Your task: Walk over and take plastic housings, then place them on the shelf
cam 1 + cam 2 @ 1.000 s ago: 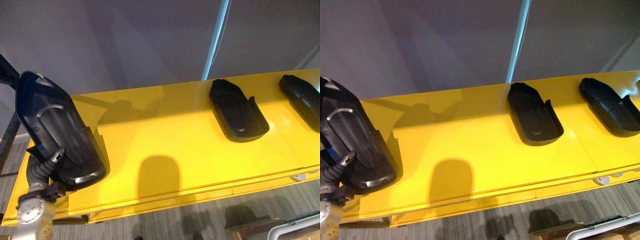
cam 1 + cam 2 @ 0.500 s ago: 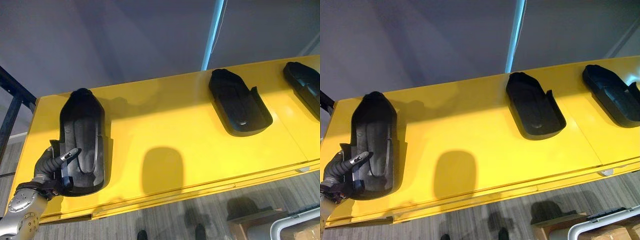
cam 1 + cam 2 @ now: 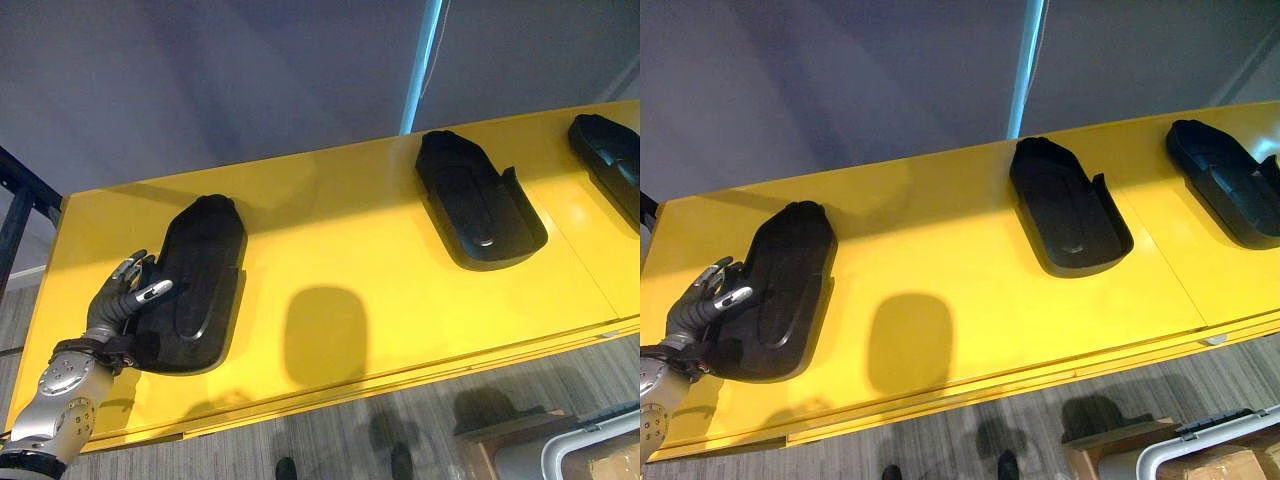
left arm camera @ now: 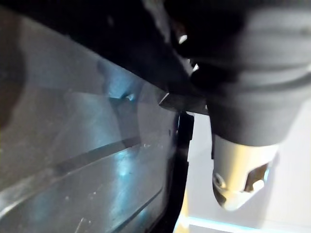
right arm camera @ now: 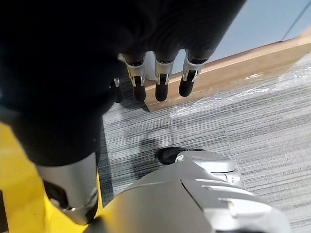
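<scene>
Your left hand (image 3: 123, 297) sits at the near left of the yellow shelf (image 3: 350, 250), against the near left edge of a black plastic housing (image 3: 200, 280). Its fingers (image 3: 152, 292) are spread and loose rather than clamped: one silver-tipped finger lies across the housing's rim and the others fan out just left of it, over the yellow surface. That housing lies flat on the shelf, its long side running from near to far and its far end leaning slightly to the right. Well to its right, a second housing (image 3: 480, 200) rests hollow side up toward the far edge of the shelf, and a third housing (image 3: 1230, 180) lies at the right end, apart from the second. A pale blue post (image 3: 425, 60) rises behind the shelf, just behind the second housing. Your right hand (image 5: 164, 77) hangs low beside the shelf with its fingers straight and relaxed, pointing down at the grey carpet (image 5: 233, 121) and a wooden board (image 5: 252, 65), holding nothing.
</scene>
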`<state>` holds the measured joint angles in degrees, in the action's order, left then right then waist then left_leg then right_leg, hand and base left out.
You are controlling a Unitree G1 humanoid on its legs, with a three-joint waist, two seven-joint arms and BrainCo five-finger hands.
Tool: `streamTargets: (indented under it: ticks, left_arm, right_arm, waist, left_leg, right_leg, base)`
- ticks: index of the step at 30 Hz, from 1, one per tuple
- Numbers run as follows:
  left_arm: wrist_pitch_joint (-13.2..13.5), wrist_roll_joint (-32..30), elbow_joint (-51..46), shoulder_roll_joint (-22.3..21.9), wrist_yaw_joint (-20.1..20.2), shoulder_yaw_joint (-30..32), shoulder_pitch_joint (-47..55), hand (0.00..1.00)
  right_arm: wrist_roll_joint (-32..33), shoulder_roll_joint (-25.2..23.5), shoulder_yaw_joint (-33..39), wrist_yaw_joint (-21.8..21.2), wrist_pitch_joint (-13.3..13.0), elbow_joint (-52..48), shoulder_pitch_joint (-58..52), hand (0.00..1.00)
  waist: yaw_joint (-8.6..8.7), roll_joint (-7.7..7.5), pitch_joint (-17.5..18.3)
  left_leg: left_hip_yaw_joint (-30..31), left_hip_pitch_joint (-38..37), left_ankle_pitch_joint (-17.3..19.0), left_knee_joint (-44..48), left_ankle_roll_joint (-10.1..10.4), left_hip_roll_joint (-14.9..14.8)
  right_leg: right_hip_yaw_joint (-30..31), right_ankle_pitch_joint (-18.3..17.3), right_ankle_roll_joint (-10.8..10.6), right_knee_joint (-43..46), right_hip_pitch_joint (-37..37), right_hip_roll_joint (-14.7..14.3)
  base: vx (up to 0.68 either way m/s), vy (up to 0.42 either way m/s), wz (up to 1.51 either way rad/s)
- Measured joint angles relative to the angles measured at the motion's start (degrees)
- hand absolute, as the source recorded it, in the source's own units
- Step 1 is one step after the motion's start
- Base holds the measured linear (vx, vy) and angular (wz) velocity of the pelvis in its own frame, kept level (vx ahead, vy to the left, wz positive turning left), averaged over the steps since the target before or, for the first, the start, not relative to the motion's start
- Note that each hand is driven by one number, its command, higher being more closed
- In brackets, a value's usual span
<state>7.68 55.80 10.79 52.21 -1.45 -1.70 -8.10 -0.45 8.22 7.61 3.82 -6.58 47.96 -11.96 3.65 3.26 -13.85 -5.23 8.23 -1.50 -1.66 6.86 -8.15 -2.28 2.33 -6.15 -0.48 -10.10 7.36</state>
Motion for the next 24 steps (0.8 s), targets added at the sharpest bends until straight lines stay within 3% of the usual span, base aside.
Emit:
streamTargets:
  ticks: [8,14,18,21,22,24]
  left_arm:
    - [0.57,4.21,-1.78,-8.43,-4.86,-0.69,-2.34,0.00]
    - [1.08,0.71,-13.79,-23.47,-11.34,9.33,6.95,0.00]
    - [1.15,-6.26,-22.60,-34.22,-14.50,15.46,12.99,0.00]
    - [1.05,-17.62,-28.21,-39.94,-16.14,19.28,16.93,0.00]
    - [0.94,-22.73,-29.54,-41.64,-16.69,20.07,17.93,1.00]
    - [0.96,-29.81,-32.91,-44.48,-17.33,20.52,19.29,1.00]
  right_arm:
    - [0.02,-0.34,0.25,0.21,1.73,0.82,0.96,0.00]
    - [-0.37,-1.83,3.08,0.16,2.12,1.67,1.08,0.00]
    - [-1.57,-2.34,5.12,-0.79,2.82,3.31,1.07,0.00]
    - [-2.17,-2.38,6.48,-1.61,2.96,5.08,1.07,0.00]
    - [-2.19,-2.44,7.16,-1.84,2.96,5.80,1.06,0.00]
    - [-2.18,-2.53,7.98,-2.11,2.92,7.15,1.06,0.00]
  waist:
    - [0.31,-0.02,0.01]
    - [0.07,-0.03,0.19]
    - [-1.24,0.03,2.11]
    - [-2.15,0.07,3.29]
    - [-2.44,0.17,3.78]
    - [-2.70,0.16,4.65]
  left_leg:
    - [0.00,-1.94,-0.06,-0.19,-0.08,0.08]
    - [0.01,-3.30,-0.10,-0.87,-0.10,0.09]
    - [0.23,-3.90,-0.09,-1.14,-0.10,0.12]
    - [0.86,-4.44,-0.09,-0.98,-0.10,0.12]
    - [1.25,-5.02,-0.07,-1.00,-0.08,0.13]
    - [1.86,-5.37,-0.03,-1.10,-0.06,0.11]
  right_leg:
    - [-0.09,0.34,-0.10,-0.74,2.23,0.08]
    - [-0.20,0.37,-0.10,-1.12,3.42,0.05]
    - [-0.23,0.30,-0.12,-1.29,4.20,0.05]
    - [-0.55,-0.14,-0.41,-1.03,5.07,0.04]
    - [-0.92,-0.45,-0.46,-0.91,5.89,0.06]
    - [-1.45,-1.66,-0.61,0.14,6.28,0.09]
  base:
    - [0.00,0.000,0.00]
    - [0.02,0.008,0.00]
    - [0.04,0.029,0.04]
    - [0.00,0.016,0.11]
    - [-0.02,0.012,0.17]
    - [-0.04,0.010,0.16]
